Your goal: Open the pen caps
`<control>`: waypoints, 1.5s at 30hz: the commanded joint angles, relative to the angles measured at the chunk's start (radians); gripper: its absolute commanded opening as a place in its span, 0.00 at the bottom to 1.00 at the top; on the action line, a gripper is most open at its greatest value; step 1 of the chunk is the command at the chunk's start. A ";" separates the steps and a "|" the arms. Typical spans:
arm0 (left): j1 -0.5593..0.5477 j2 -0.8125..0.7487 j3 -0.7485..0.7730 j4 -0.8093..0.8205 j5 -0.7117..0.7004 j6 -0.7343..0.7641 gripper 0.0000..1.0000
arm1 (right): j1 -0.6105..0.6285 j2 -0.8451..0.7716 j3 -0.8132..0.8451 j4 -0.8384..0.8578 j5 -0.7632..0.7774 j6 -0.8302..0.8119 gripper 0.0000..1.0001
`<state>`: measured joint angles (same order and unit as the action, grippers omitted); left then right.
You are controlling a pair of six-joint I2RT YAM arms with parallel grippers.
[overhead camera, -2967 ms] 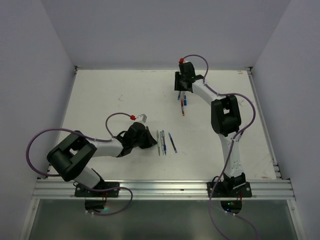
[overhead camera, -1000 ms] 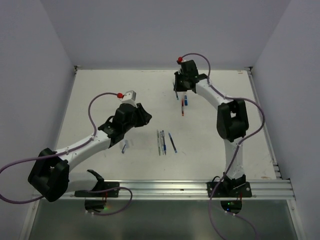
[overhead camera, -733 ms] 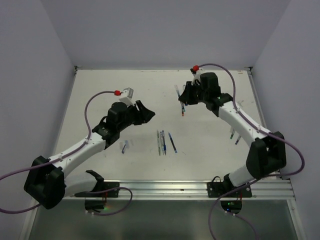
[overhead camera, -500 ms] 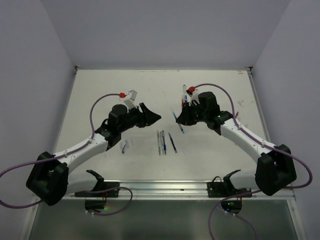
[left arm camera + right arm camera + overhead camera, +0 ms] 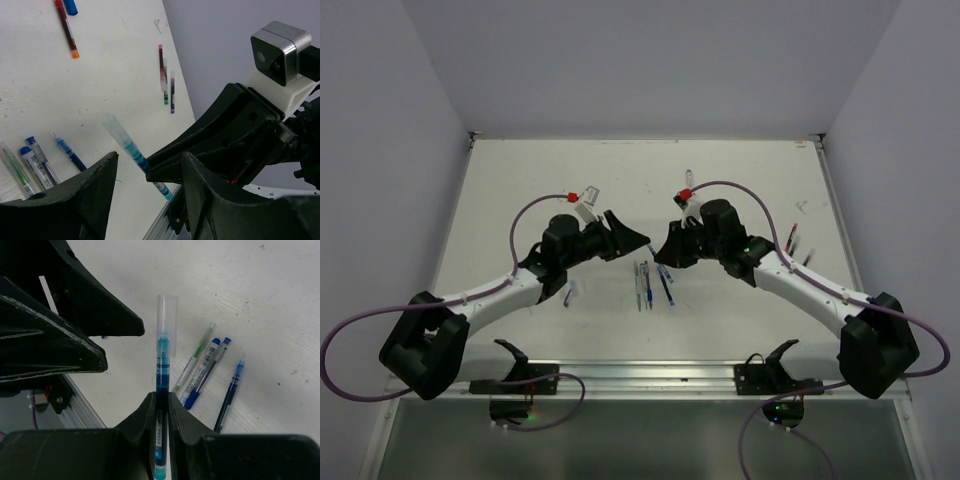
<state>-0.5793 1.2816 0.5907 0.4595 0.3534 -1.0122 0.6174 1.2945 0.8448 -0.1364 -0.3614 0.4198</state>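
My right gripper (image 5: 161,397) is shut on a blue-ink pen (image 5: 163,357) held above the table, its clear cap (image 5: 167,315) pointing away from the fingers. My left gripper (image 5: 150,156) faces it with its jaws wide open. The capped end of the pen (image 5: 131,149) lies in line with the gap and just beyond the fingertips, touching neither finger. From above, the left gripper (image 5: 634,242) and right gripper (image 5: 662,254) meet tip to tip over the table's middle. A small loose pen cap (image 5: 570,292) lies left of centre.
Four pens (image 5: 646,285) lie side by side under the grippers, one blue pen (image 5: 230,395) with its tip bare. A red pen (image 5: 66,27) and a blue cap (image 5: 70,6) lie further back. More pens (image 5: 798,248) rest at the right.
The right arm has swung from the far side to the table's middle, carrying the pen. The left gripper has opened and risen to face it.
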 commanded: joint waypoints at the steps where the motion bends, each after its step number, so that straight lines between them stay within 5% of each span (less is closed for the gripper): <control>1: -0.008 0.013 0.006 0.053 0.006 -0.022 0.57 | 0.015 -0.032 -0.001 0.069 -0.016 0.025 0.00; 23: -0.010 0.079 0.066 0.044 -0.033 -0.026 0.52 | 0.045 -0.035 -0.007 0.083 -0.034 0.028 0.00; 28: -0.010 0.085 0.067 0.059 -0.024 -0.031 0.37 | 0.050 -0.027 -0.001 0.083 -0.027 0.028 0.00; 32: -0.010 0.078 0.067 0.056 -0.022 -0.026 0.02 | 0.053 -0.012 0.008 0.072 -0.014 0.030 0.00; 35: -0.010 0.076 0.067 0.056 -0.022 -0.026 0.00 | 0.053 0.000 0.016 0.070 -0.013 0.033 0.01; 39: -0.010 0.067 0.054 0.062 -0.018 -0.029 0.00 | 0.051 0.015 0.023 0.083 0.005 0.039 0.27; 45: -0.008 0.039 0.049 0.045 -0.030 -0.028 0.00 | 0.056 0.048 0.030 0.089 -0.001 0.045 0.29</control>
<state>-0.5911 1.3628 0.6304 0.4751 0.3267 -1.0527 0.6674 1.3285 0.8341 -0.0811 -0.3611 0.4568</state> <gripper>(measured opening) 0.059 0.292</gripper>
